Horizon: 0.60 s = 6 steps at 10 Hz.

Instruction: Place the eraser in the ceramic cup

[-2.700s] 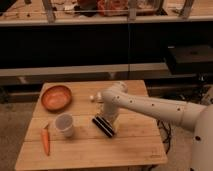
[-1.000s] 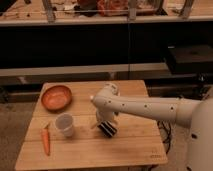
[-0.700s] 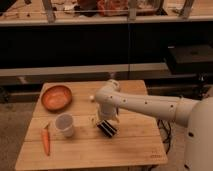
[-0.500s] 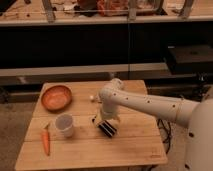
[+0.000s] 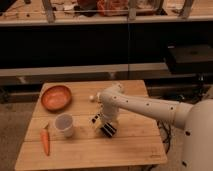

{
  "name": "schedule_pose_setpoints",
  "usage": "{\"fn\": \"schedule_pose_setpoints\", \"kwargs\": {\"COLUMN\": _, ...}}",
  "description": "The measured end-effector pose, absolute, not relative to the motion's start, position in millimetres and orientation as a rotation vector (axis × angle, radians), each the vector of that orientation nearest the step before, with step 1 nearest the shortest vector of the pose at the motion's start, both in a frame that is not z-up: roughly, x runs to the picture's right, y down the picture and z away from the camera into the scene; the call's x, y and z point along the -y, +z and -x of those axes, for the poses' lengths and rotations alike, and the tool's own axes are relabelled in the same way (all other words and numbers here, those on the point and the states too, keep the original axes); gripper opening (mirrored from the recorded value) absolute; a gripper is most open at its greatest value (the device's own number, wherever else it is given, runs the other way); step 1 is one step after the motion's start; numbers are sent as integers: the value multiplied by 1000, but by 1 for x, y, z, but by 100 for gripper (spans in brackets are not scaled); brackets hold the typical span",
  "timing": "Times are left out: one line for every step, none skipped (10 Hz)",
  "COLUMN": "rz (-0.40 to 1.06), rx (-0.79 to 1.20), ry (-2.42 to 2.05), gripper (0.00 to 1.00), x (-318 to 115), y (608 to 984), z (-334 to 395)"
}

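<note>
— Looking at the middle of the frame, where was the tool (image 5: 103, 125)?

— It was down low over the counter (image 5: 135, 146), just below the centre of the frame. It hung at the end of a pale arm (image 5: 145, 106) that reached in from the lower right corner and bent downward at the wrist.

— And the eraser (image 5: 108, 130)?

— It was a dark block right under the tool, a little to the right of the tool's tip. It was at the counter's boards or just above them. I could not tell whether it touched the wood.

— Was the tool clamped on it?

— I could not tell. The tool and the eraser read as one dark patch, so whether it was clamped was unclear.

— Where was the cup (image 5: 64, 125)?

— It stood upright left of the tool, near it but apart, with a strip of bare wood between them. Its mouth faced up, and the eraser was not in it.

— What else was on the counter?

— A bowl (image 5: 56, 97) sat toward the counter's upper left, above the cup in the frame and apart from it. A carrot (image 5: 45, 142) lay at the lower left, just beside the cup and below it, running roughly top to bottom near the counter's left edge.
</note>
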<state>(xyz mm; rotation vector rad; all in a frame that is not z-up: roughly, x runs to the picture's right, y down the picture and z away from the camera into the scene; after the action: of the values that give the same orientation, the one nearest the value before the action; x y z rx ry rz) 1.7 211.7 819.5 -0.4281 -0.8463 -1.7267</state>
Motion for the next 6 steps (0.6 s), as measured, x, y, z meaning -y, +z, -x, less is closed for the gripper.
{"fn": "schedule_pose_setpoints", "kwargs": {"rz": 422, "rx": 836, "ry": -1724, "gripper": 80, "x": -212, "y": 820, "z": -1}}
{"fn": "schedule_pose_setpoints", "kwargs": {"rz": 410, "rx": 823, "ry": -1718, "gripper": 79, "x": -212, "y": 821, "z": -1}}
{"fn": "schedule_pose_setpoints", "kwargs": {"rz": 408, "rx": 817, "ry": -1717, "gripper": 72, "x": -212, "y": 822, "z": 1}}
{"fn": "schedule_pose_setpoints", "kwargs": {"rz": 406, "rx": 812, "ry": -1718, "gripper": 61, "x": -212, "y": 823, "z": 4}}
{"fn": "schedule_pose_setpoints", "kwargs": {"rz": 410, "rx": 807, "ry": -1713, "gripper": 52, "x": -213, "y": 824, "z": 4}}
{"fn": "schedule_pose_setpoints", "kwargs": {"rz": 419, "rx": 799, "ry": -1706, "gripper": 42, "x": -215, "y": 827, "z": 2}}
